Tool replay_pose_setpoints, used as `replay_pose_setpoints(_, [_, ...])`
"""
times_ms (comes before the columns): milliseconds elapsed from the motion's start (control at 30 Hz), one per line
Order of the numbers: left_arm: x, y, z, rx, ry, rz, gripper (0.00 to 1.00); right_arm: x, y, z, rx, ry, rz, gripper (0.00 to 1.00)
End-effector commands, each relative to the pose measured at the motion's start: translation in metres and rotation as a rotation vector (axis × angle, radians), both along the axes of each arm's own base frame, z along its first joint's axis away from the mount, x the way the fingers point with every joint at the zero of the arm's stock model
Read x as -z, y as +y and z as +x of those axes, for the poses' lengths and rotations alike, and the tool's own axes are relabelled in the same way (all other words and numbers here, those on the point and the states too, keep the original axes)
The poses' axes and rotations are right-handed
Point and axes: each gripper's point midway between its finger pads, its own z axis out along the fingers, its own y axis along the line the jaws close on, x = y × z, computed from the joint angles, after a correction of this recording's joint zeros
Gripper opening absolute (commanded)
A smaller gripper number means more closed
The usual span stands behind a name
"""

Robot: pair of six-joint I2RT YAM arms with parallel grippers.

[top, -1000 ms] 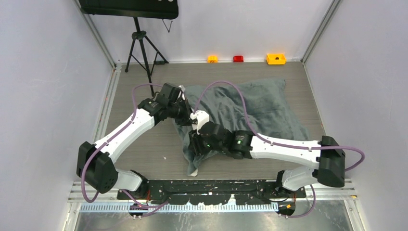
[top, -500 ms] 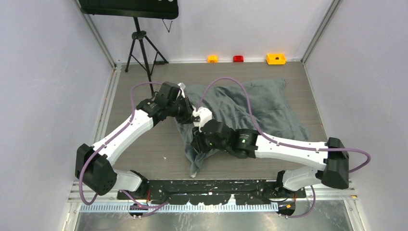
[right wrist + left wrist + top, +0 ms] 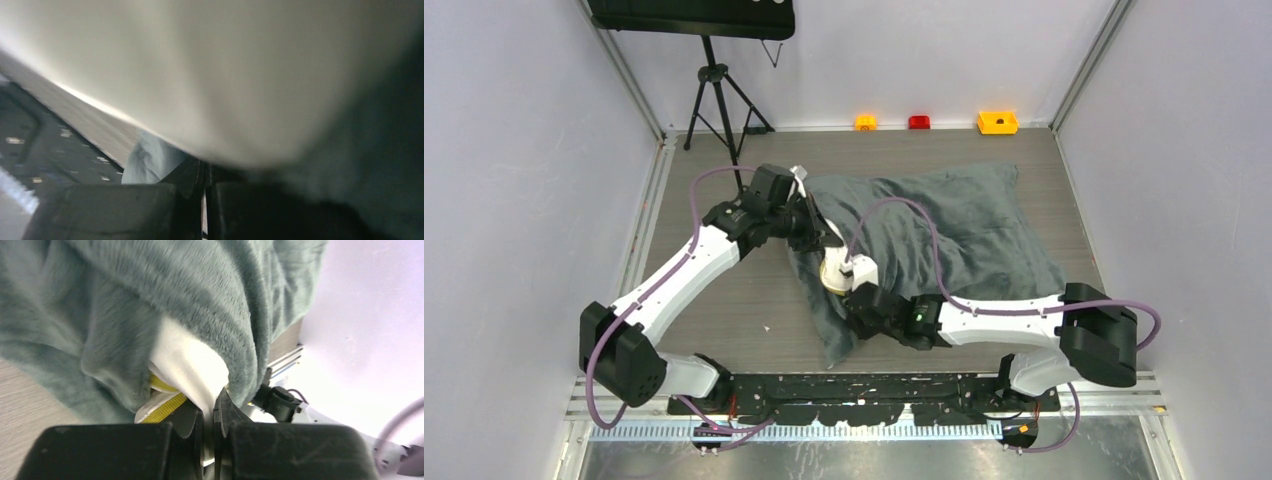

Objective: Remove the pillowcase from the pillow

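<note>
The dark grey fuzzy pillowcase (image 3: 964, 230) lies across the middle of the table, with the pillow mostly hidden inside it. A white and yellow corner of the pillow (image 3: 832, 275) peeks out at the sack's left opening. My left gripper (image 3: 822, 232) is at that opening. In the left wrist view it (image 3: 209, 407) is shut on the white pillow (image 3: 190, 360) by its yellow band (image 3: 162, 407), with pillowcase (image 3: 165, 285) draped around. My right gripper (image 3: 846, 292) is just near of the exposed corner. In the right wrist view it (image 3: 205, 167) is shut on pillowcase fabric (image 3: 145, 160), with the blurred white pillow (image 3: 225, 75) above.
A black tripod (image 3: 714, 90) stands at the back left. Orange (image 3: 865, 122), red (image 3: 919, 122) and yellow (image 3: 997, 122) blocks sit along the back wall. Walls close in both sides. The right arm's purple cable (image 3: 894, 205) loops over the pillowcase.
My right gripper has moved down and slightly toward the near edge, and has closed. A white and yellow pillow corner now shows. My left gripper has shifted slightly farther back, still holding.
</note>
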Motion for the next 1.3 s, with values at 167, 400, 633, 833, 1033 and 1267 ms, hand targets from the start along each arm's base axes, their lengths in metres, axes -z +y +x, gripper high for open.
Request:
replay_pose_setpoints(167, [-0.146,0.005,0.039,-0.046,-0.294,-0.389,0.00,0.020,-0.082,0.009,0.305,-0.020,-0.070,0.00])
replay_pose_setpoints(400, [-0.137,0.011,0.028,-0.027,-0.269,-0.380,0.00,-0.008,-0.175,0.044,0.645,-0.089,-0.167,0.00])
replay_pose_setpoints(633, [-0.113,0.050,0.021,-0.080,-0.253,-0.272,0.00,-0.020,-0.231,0.061,0.788,-0.010,-0.122,0.00])
replay_pose_setpoints(833, [-0.097,0.060,0.017,-0.092,-0.233,-0.269,0.00,-0.042,-0.188,0.057,0.517,0.052,-0.005,0.19])
replay_pose_setpoints(1033, [-0.090,0.046,0.012,-0.007,-0.216,-0.303,0.00,-0.098,-0.138,0.031,0.188,0.083,0.170,0.63])
replay_pose_setpoints(1267, [-0.079,0.020,0.001,0.062,-0.207,-0.277,0.00,-0.173,-0.110,0.017,0.007,0.026,0.307,0.86])
